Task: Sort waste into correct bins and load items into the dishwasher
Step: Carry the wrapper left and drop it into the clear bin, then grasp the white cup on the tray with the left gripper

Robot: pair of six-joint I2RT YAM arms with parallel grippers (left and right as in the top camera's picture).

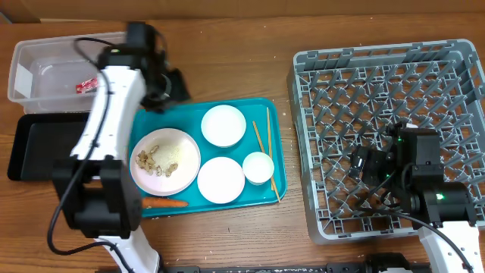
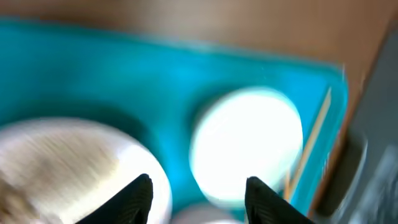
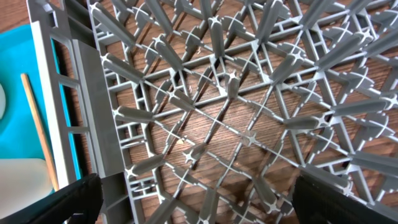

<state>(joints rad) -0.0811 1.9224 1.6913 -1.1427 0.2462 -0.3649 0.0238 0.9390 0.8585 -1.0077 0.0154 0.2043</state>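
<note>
Two grippers, both empty. My left gripper (image 2: 199,198) hangs over the far-left corner of the large teal plastic serving tray (image 1: 273,114) with its jaws partly apart and nothing between them. The left wrist view is blurred, but the gap is plain. My right gripper (image 3: 205,208) stands wide open above the large square grey plastic dish rack (image 1: 379,68), which holds nothing I can see.

Findings on waste: the red snack wrapper (image 1: 86,86) lies inside the clear rectangular plastic tub (image 1: 30,57). The shallow black rectangular tray (image 1: 30,148) just beside it appears bare. Pale rice-like food scraps (image 1: 155,161) sit on the round white plate (image 1: 182,148) at the teal tray's left. The small orange carrot (image 1: 163,202) lies just beside that plate at the tray's near edge. I cannot find a foil ball.

Findings on dishes: two round white bowls (image 1: 223,125), a small white cup (image 1: 258,167) and thin wooden chopsticks (image 1: 261,140) remain on the teal tray, well apart from the rack.

Judgement: a round white bowl comes next. For the carrot, I should open fully, descend straight with fingers across its narrow width, and close only at table level. The scraps are loose, so tipping the plate over a bin is likelier to succeed than pinching.
</note>
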